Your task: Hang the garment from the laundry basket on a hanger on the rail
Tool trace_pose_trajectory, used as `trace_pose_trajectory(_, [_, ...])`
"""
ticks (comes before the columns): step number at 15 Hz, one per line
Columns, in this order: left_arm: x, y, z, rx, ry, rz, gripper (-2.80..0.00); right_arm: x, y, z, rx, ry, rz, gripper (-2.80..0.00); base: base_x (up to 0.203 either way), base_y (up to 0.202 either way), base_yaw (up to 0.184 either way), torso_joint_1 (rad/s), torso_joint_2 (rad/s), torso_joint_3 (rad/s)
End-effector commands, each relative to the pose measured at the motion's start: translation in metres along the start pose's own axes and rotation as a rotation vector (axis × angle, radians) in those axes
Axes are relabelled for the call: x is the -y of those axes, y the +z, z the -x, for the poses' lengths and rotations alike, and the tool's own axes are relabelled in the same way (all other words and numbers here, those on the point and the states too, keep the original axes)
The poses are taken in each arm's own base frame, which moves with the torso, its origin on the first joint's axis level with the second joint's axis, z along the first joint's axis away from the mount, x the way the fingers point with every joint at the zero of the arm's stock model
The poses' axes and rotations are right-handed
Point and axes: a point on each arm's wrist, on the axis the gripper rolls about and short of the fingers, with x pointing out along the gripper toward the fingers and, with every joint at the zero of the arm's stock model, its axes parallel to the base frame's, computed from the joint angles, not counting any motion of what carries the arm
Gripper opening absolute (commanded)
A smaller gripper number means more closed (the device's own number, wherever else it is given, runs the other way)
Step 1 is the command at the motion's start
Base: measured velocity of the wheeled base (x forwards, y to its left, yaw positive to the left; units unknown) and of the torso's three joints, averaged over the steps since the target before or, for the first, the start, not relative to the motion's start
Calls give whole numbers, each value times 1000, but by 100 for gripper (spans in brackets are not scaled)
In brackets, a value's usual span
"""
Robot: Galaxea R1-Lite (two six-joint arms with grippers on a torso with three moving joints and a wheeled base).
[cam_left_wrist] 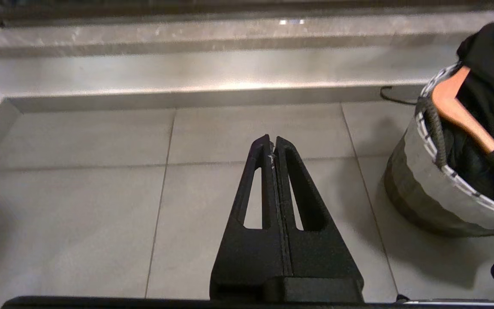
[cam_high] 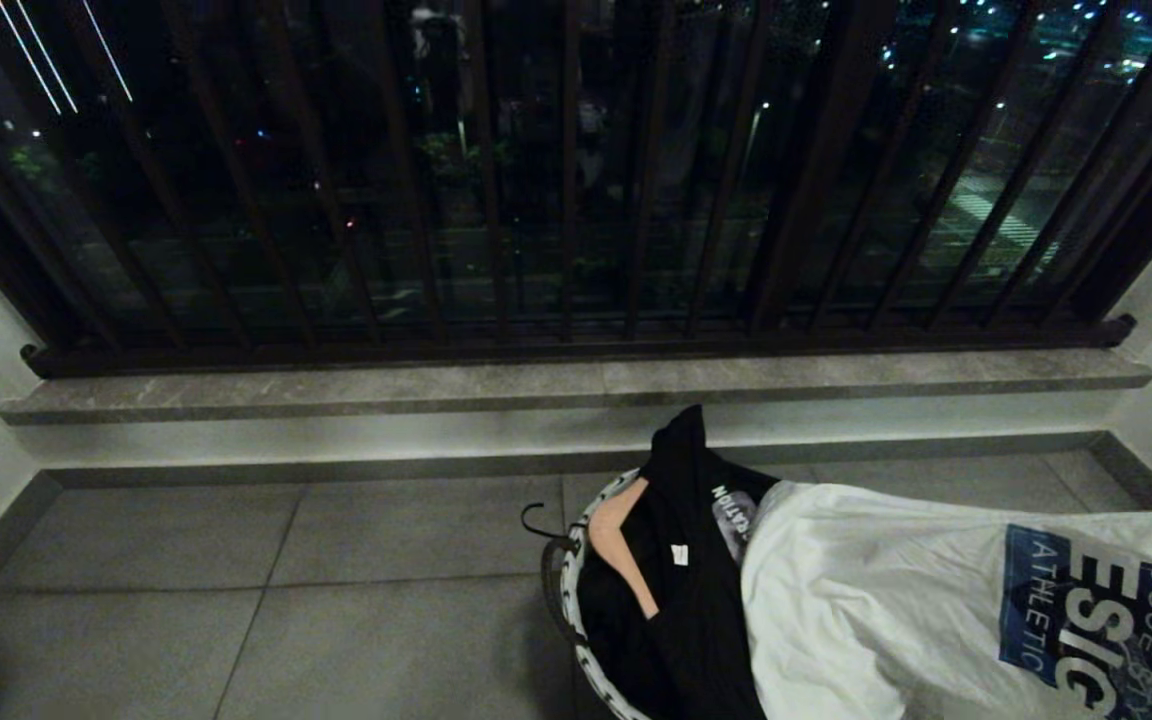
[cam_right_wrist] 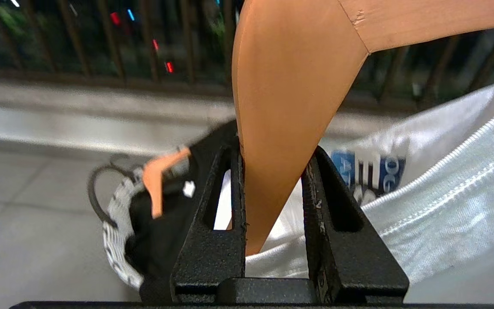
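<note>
The white T-shirt [cam_high: 896, 600], blue logo panel showing, is up out of the basket and spread across the lower right of the head view, and it rides on a wooden hanger [cam_right_wrist: 290, 107] whose arm is clamped between the fingers of the right gripper [cam_right_wrist: 272, 159]. The hanger's hook is out of sight. Just beside it, the laundry basket [cam_left_wrist: 427, 189] sits on the tiled floor [cam_high: 236, 600] near the step below the sill, and it isn't empty: a black garment [cam_high: 676, 560] is heaped in it with a second wooden hanger [cam_high: 621, 545] poking over the rim. The left gripper [cam_left_wrist: 274, 146] hangs over bare tiles to the basket's side, fingers pressed together, holding nothing.

No rail is in view yet, only the dark window bars [cam_high: 576, 180] above the stone sill [cam_high: 576, 385]. So the job now, by my reading, is the carry: keep the squeeze on that hanger arm firm, lift high enough that the shirt's hem clears the basket rim and the black cloth, and keep the hanger level so the shirt doesn't slide off a shoulder.
</note>
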Motion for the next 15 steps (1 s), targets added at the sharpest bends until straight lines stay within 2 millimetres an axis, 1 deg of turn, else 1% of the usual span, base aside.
trace_pose_trajectory(1, [0, 0, 0, -1, 1, 0, -280, 0, -5, -2, 32, 11, 5, -280, 0, 0, 0, 5, 2, 201])
trace_pose_trajectory(3, [0, 0, 0, -1, -1, 0, -280, 0, -7, -4, 115, 26, 0, -280, 0, 0, 0, 4, 1, 200])
trace_pose_trajectory(8, [0, 0, 0, -1, 0, 0, -280, 0, -8, -4, 110, 29, -6, -280, 0, 0, 0, 0, 0, 192])
trace_pose_trajectory(12, [0, 0, 0, -1, 1, 0, -280, 0, -10, -4, 94, 29, -10, -280, 0, 0, 0, 2, 0, 44])
trace_pose_trajectory(15, [0, 0, 0, -1, -1, 0, -280, 0, -16, -5, 28, 28, -17, -280, 0, 0, 0, 0, 0, 0])
